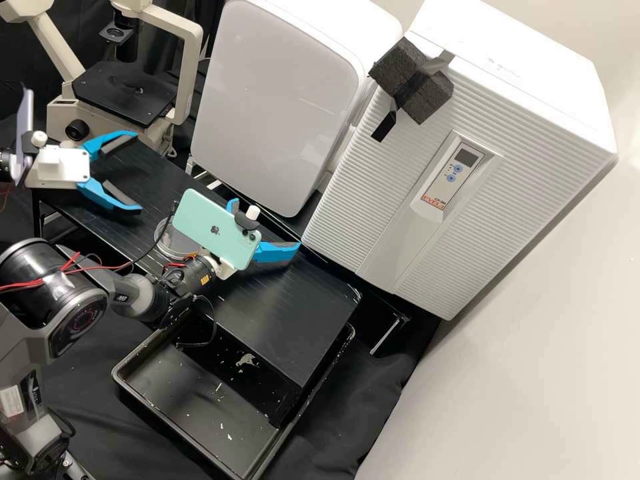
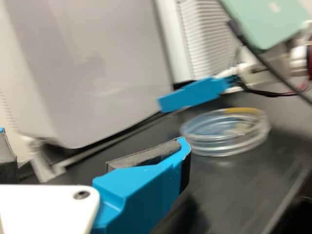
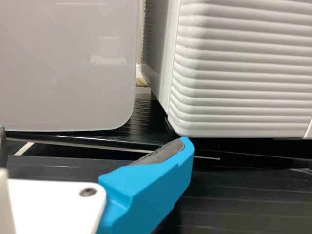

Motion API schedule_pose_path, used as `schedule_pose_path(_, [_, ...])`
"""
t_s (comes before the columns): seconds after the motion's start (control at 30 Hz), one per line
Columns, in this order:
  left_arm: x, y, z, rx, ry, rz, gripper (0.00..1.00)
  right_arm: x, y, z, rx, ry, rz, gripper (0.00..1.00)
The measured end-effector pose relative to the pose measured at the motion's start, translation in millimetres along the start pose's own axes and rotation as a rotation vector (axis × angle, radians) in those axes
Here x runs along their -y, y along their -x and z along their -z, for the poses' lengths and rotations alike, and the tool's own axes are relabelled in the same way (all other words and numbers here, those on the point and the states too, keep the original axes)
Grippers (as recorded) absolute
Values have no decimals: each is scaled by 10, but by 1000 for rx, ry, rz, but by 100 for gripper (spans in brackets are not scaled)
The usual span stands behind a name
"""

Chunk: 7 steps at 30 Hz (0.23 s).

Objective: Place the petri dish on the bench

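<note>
Gaping wide, the left pincer [image 1: 138, 171] hangs over the left end of the bench [image 1: 293, 320]; the right pincer [image 1: 268, 223], also open, carries a pale green phone [image 1: 213, 227] on its wrist; the clear dish [image 2: 224, 134] lies flat on the bench between them; a smooth white cabinet [image 1: 273, 100] and a ribbed one [image 1: 373, 207] stand on the far side; a black tray [image 1: 153, 400] sits near.

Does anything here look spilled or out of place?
Yes: a pale patch and scattered white flecks mark the black tray below the bench, perhaps spilled or flaked residue, odd against its dark surface.
</note>
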Motion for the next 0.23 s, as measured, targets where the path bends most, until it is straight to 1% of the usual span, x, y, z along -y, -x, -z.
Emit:
schedule_pose_path(0.07, [17, 51, 20, -14, 5, -15, 100, 0, 0, 0, 0, 0, 0, 100])
schedule_pose_path(0.13, [19, 79, 44, -42, 19, -31, 100, 0, 0, 0, 0, 0, 0, 100])
schedule_pose_path(0.23, [63, 80, 84, -86, 40, -21, 100, 0, 0, 0, 0, 0, 0, 100])
